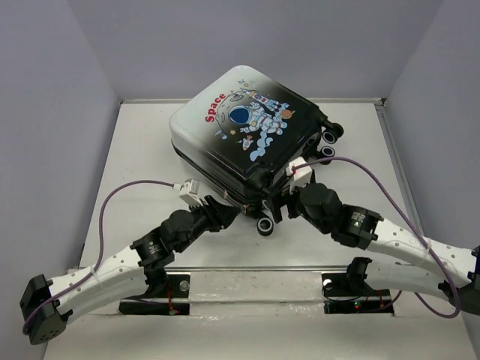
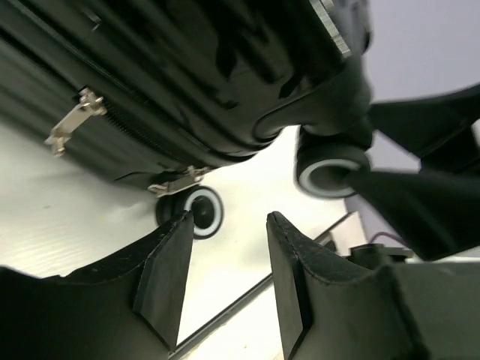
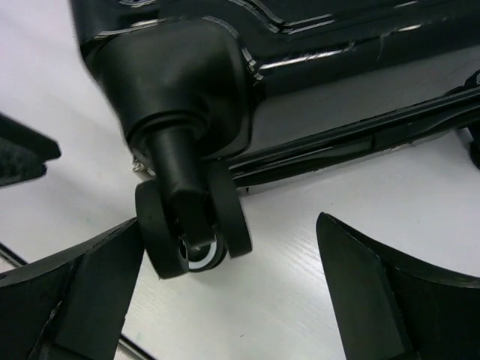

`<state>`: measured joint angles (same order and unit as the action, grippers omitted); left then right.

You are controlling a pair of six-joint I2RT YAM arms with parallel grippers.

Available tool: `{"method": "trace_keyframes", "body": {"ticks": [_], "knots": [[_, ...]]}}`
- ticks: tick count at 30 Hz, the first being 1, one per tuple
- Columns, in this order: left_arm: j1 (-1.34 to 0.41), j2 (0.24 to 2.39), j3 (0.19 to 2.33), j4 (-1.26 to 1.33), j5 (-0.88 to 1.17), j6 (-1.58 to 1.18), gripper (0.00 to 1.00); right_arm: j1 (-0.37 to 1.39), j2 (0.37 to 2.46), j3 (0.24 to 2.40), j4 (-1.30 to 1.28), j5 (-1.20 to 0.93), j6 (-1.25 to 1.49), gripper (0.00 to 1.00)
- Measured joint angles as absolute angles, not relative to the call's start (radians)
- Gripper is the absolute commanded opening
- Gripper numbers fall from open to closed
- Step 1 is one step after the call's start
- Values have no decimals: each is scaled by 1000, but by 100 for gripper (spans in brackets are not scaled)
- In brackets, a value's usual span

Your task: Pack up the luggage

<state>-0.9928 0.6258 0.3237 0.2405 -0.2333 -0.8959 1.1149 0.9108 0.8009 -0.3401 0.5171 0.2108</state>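
White at its far-left corner and shading to glossy black at the near side, the luggage (image 1: 240,127) lies flat and zipped shut on the pale desk (image 1: 135,150), towards the far middle, turned at an angle with the astronaut and red "Space" print facing up; its black wheels point to the near right, one castor wheel (image 1: 265,224) sitting at the nearest corner between the two arms; the left end effector (image 1: 227,214) is low at the near edge of the case, just beside the seam, and its wrist view shows its two fingers (image 2: 169,255) partly apart with only bare desk in the gap, gripping nothing; above them run the black ribbed shell, the zip line and two metal zipper pulls (image 2: 71,124), one near a white-rimmed wheel (image 2: 196,212); the right end effector (image 1: 281,202) is at the near-right corner, its fingers (image 3: 352,285) spread wide; the castor wheel hangs on its stem between them, just beside the left-hand finger, not clamped; a purple cable (image 1: 120,191) loops over each arm.
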Motion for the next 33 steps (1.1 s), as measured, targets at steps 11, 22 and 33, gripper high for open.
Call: {"method": "trace_keyframes", "body": {"ticks": [11,22,33], "knots": [[-993,824,326,220,-245,-812,69,980,1180,914,-306,266,127,39],[-993,1036,452,295,-275,-709,57,975,1226,938,-311,249,117,7],[-1007,1176,513,300,-284,-643,6,971,1227,933,-292,212,132,7]]}}
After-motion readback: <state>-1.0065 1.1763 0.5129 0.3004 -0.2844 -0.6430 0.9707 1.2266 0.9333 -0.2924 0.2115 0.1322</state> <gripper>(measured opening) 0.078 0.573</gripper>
